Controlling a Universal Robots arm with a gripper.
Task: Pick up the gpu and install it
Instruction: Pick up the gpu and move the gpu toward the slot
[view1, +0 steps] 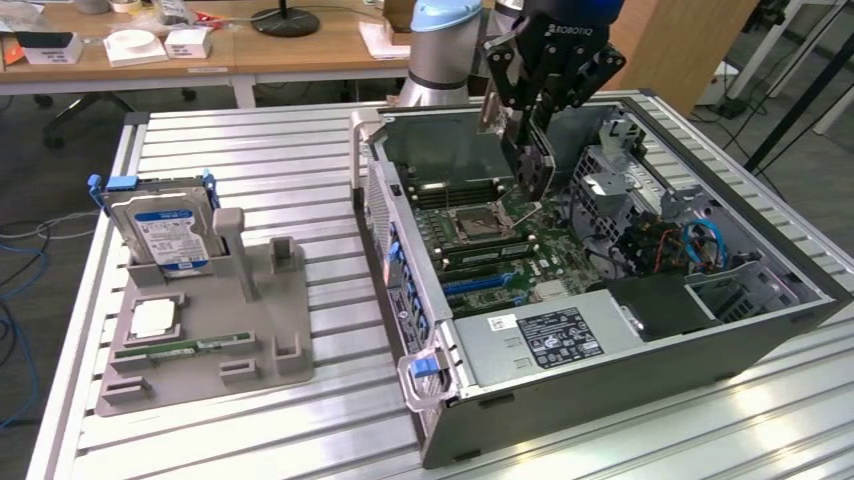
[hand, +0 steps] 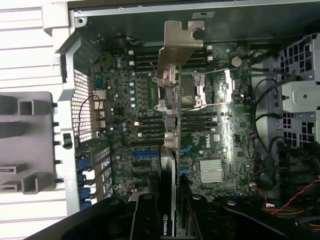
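Slatted silver table (view1: 267, 150) is carrying an open computer case (view1: 627, 370), lying on its side. At the case's near end, a grey power supply (view1: 534, 340) is showing a black-and-white label whose print is too small to read. Beside the case, on the exterior view's left, a grey holder (view1: 200, 380) is keeping a hard drive (view1: 160, 225) with a blue-and-white label upright, and a narrow green memory stick (view1: 200, 347) is standing on its long edge in it.

Over the middle of the case, the gripper (view1: 534, 115), marked ROBOTIQ, is clamping the gpu (view1: 531, 165), which is hanging on edge above the motherboard (view1: 494, 260), not yet seated in a slot.

The wrist view is adding details the exterior view is not giving: DELL lettering (hand: 204, 145) on the motherboard, an NVIDIA logo (hand: 163, 222) on the gpu between the black fingers (hand: 145, 215), and the card's silver bracket (hand: 177, 50) pointing towards the case's far wall.

Beyond the case, wooden desks (view1: 267, 50) are holding small white boxes.
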